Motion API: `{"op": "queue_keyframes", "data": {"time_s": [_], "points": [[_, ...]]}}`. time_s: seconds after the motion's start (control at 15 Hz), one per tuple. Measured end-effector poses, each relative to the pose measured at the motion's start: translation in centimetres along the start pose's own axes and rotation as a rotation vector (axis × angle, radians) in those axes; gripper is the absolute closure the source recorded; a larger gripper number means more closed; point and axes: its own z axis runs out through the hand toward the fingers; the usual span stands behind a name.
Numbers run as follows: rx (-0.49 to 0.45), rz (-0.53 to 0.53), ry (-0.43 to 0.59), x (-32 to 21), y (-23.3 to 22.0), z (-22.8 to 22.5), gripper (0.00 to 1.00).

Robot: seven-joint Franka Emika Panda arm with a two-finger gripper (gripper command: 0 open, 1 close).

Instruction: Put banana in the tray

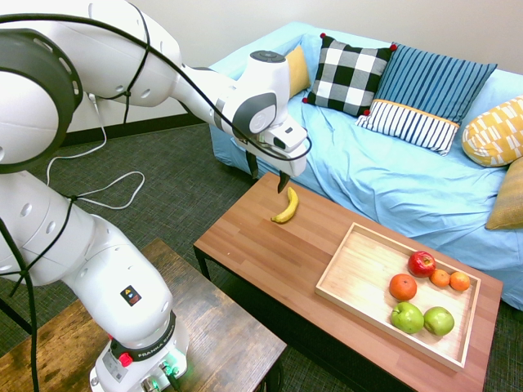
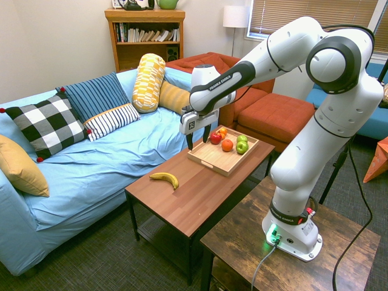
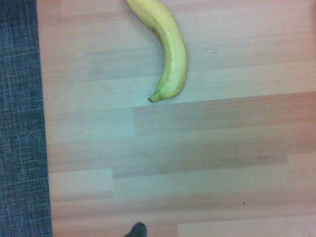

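Note:
The yellow banana [image 1: 285, 207] [image 2: 165, 178] lies flat on the reddish-brown table [image 1: 270, 253], near the end away from the tray. The wrist view shows the banana [image 3: 170, 54] on the wood grain, close to the table's edge. The light wooden tray [image 1: 359, 278] [image 2: 209, 162] rests on the other half of the table and holds fruit. My gripper [image 1: 267, 174] [image 2: 198, 140] hangs in the air above the table close to the banana, fingers pointing down, open and empty.
In the tray's far part sit a red apple [image 1: 422, 263], two green apples [image 1: 407, 317] and some oranges [image 1: 402, 287]. A blue-covered sofa [image 1: 392, 180] with cushions runs along the table's far side. Dark carpet [image 1: 163, 204] surrounds the table.

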Motion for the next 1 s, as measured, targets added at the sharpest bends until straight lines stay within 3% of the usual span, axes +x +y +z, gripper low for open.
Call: {"op": "queue_keyframes", "data": {"time_s": [0.2,0.47,1.0], "points": [[-0.005,-0.005,0.014,-0.2,-0.6,0.1,0.0],[0.0,-0.041,0.064,-0.4,-5.2,2.2,0.0],[-0.06,-0.042,0.046,2.4,-12.3,15.4,0.0]]}}
